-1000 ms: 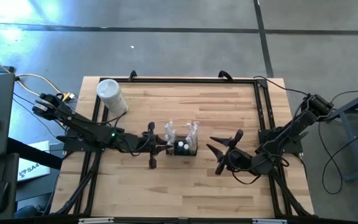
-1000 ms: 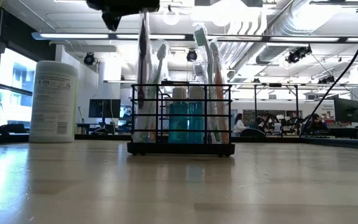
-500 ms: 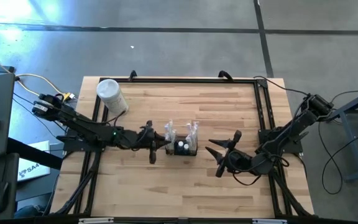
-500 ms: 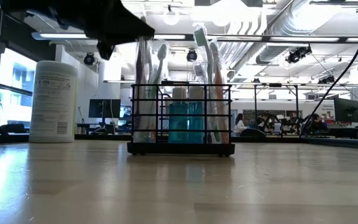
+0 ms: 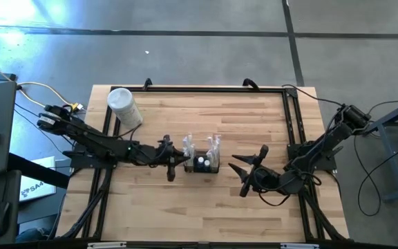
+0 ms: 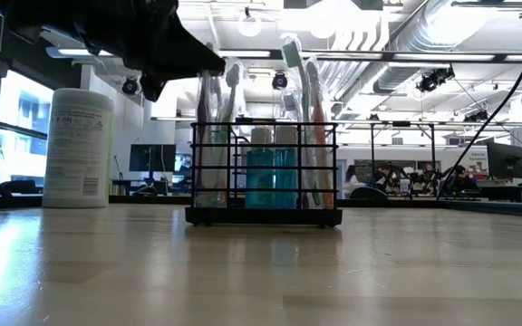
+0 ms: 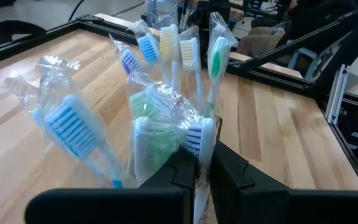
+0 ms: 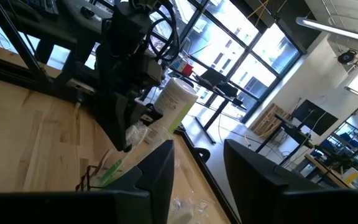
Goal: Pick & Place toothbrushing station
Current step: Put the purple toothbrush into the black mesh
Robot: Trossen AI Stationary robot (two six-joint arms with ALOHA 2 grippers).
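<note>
The left gripper (image 5: 173, 158) is hovering over the middle of the table (image 5: 254, 117), its fingers (image 7: 229, 174) pressed together and pinching the clear wrapper of one wrapped toothbrush (image 7: 199, 140) that is standing among the others. Directly under and just ahead of its fingertips, the toothbrushing station (image 5: 202, 164), a low black wire caddy, is sitting upright on the wood; in the low view (image 6: 264, 172) it is holding several wrapped toothbrushes (image 6: 297, 109) standing on end and two teal bottles (image 6: 270, 177) behind its bars, with the dark left gripper (image 6: 166, 41) hanging over its upper corner. In the left wrist view the brush heads are fanning out in blue, yellow and green beyond the closed fingers. Farther back from this gripper, toward the table's far left corner, a white cylindrical container (image 5: 124, 107) with a printed label is standing well apart from the caddy. On the other side of the caddy, near but not touching it, the right gripper (image 5: 249, 168) is waiting above the wood with its fingers (image 8: 157, 171) spread and gripping nothing.
</note>
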